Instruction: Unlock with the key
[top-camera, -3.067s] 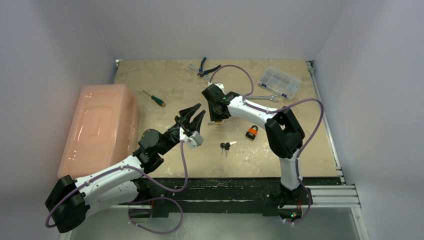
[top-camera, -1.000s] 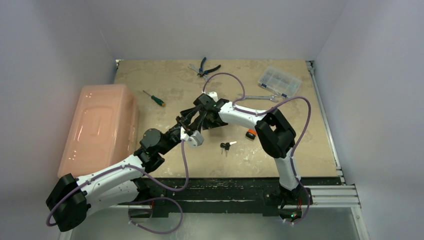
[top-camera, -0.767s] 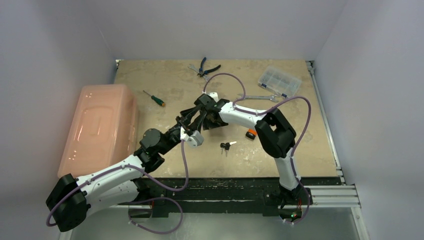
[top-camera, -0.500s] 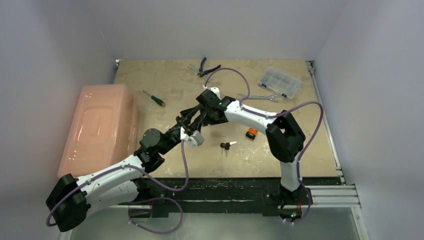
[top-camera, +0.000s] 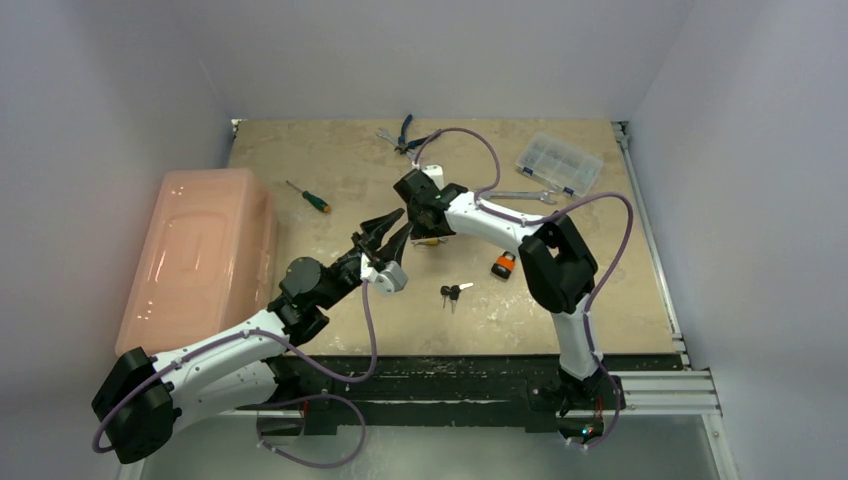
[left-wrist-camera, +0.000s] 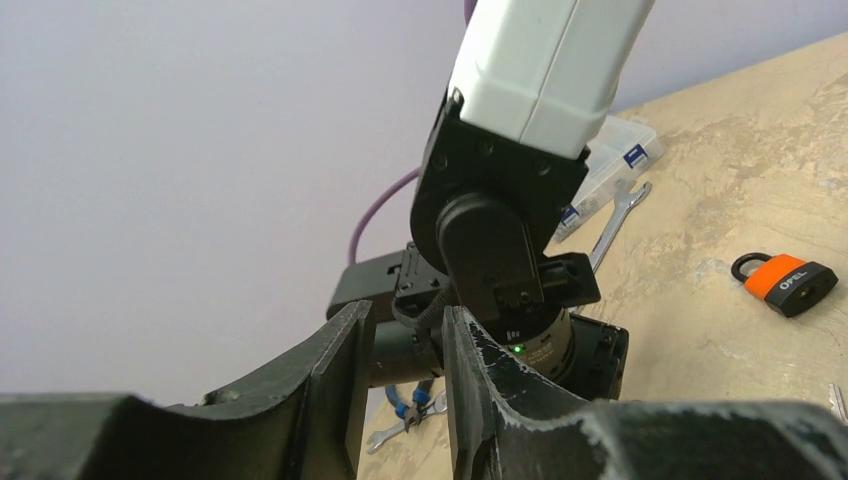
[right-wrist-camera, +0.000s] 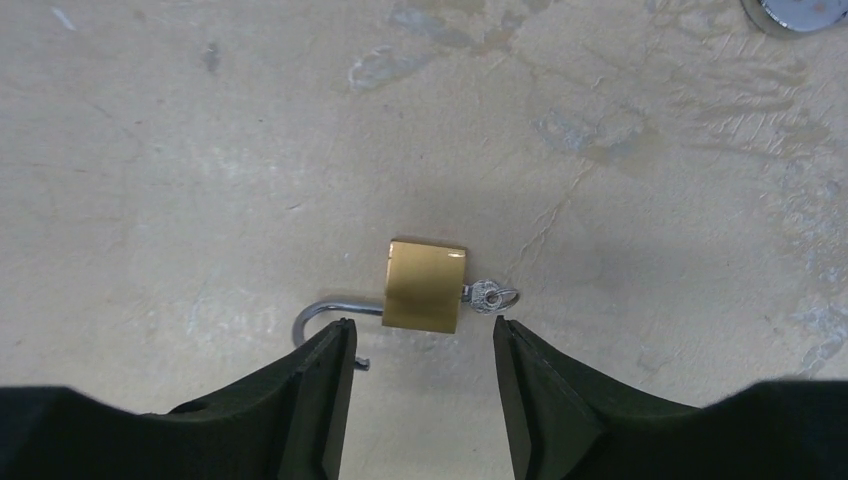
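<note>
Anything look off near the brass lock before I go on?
Nothing damaged or spilled. The brass lock lies flat with its shackle swung open and the key in it. The left gripper sits very close to the right arm.

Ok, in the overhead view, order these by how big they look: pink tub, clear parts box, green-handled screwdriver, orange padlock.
Largest first:
1. pink tub
2. clear parts box
3. green-handled screwdriver and orange padlock, which I won't rank: the screwdriver is longer, the padlock wider.
</note>
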